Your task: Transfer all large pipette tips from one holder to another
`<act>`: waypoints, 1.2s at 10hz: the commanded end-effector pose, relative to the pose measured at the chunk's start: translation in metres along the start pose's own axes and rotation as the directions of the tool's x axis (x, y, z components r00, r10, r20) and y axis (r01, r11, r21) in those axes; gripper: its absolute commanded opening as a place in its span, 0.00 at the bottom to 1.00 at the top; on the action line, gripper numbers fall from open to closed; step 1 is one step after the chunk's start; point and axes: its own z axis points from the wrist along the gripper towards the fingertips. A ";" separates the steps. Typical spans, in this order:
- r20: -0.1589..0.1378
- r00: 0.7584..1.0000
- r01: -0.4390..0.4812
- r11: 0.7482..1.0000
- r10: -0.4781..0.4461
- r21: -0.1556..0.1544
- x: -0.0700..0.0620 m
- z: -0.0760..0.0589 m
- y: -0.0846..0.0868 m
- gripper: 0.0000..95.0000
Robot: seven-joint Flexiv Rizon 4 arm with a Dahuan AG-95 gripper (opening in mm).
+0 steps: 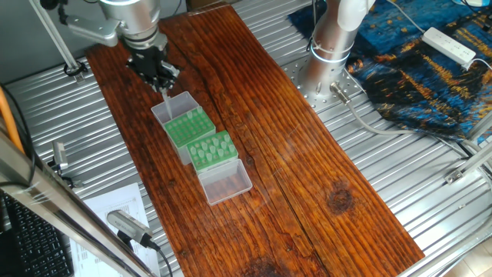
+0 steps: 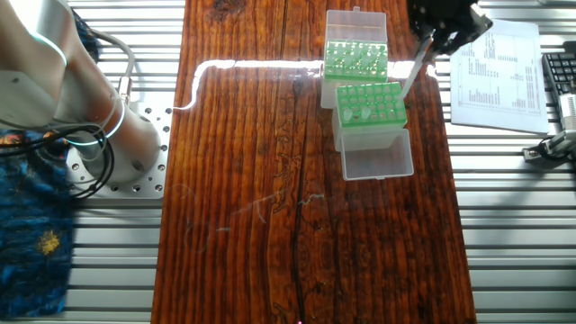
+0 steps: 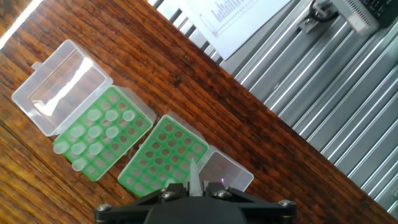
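The pincer (image 1: 163, 77) was pressed together on one large pipette tip (image 1: 166, 102), which hung point-down from the fingers. In the fixed views it was held above the nearly empty holder (image 2: 355, 59), clear of the rack surface. In the hand view the held tip appeared over this holder's bare holes.

The nearly empty holder was a green grid rack in a clear box with its lid hinged open. Touching it stood the filled holder (image 3: 99, 134), of the same type, lid (image 3: 57, 87) also open. Most of the remaining large pipette tips (image 3: 93, 130) sat upright in the filled holder, wide ends up, filling part of its grid.

Both holders rested on the wooden counter (image 1: 292, 161). A printed sheet (image 2: 499, 76) lay beyond the counter edge nearest the nearly empty holder, on ribbed metal decking (image 2: 513, 225).
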 end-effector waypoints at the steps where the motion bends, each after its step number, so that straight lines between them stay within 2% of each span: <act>1: -0.001 1.000 0.003 1.000 -0.003 0.000 0.004 0.002 0.002 0.00; 12: 0.008 1.000 0.012 1.000 -0.012 -0.004 0.012 0.019 0.010 0.00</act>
